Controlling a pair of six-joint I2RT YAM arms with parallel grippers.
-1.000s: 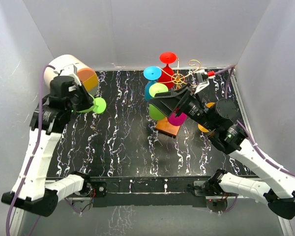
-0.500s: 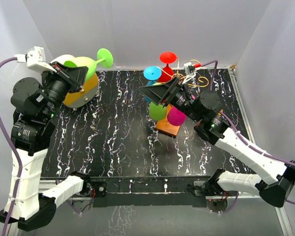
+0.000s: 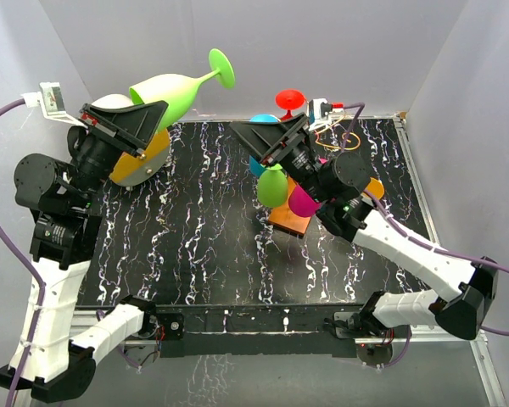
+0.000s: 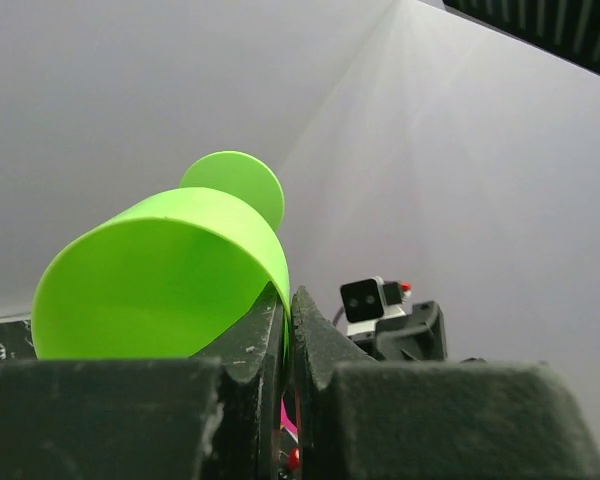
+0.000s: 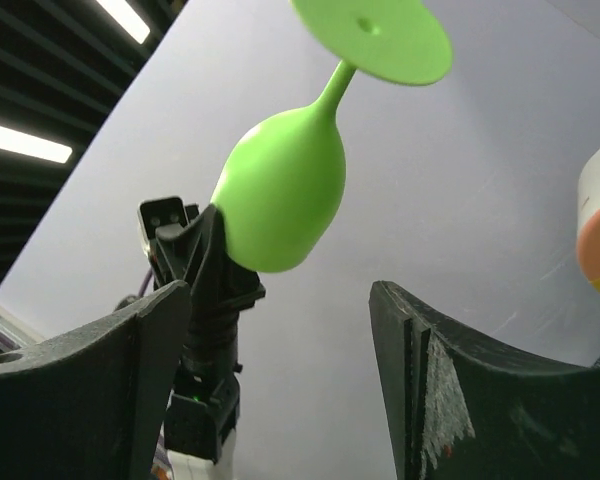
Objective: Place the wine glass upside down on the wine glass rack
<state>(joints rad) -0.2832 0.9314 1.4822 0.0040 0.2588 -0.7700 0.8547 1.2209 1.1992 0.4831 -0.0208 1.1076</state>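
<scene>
we see the left gripper (image 3: 153, 114) clamped on the rim of the smooth lime-green wine glass (image 3: 171, 87), tilted high over the marbled black table's (image 3: 195, 220) far left corner, while the right gripper (image 5: 278, 290) gapes empty beside the gold wire rack (image 3: 288, 220), crowded with coloured glasses (image 3: 273, 186), a cream-and-orange cylinder (image 3: 140, 161) by the left arm.

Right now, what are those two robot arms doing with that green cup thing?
The left arm's tool pinches the rim of a green wine glass, holding it sideways high above the table. The right arm's tool is open and empty, facing the glass. The wine glass rack stands by the right arm, a red glass upside down on it. The green one is not on it yet.
</scene>
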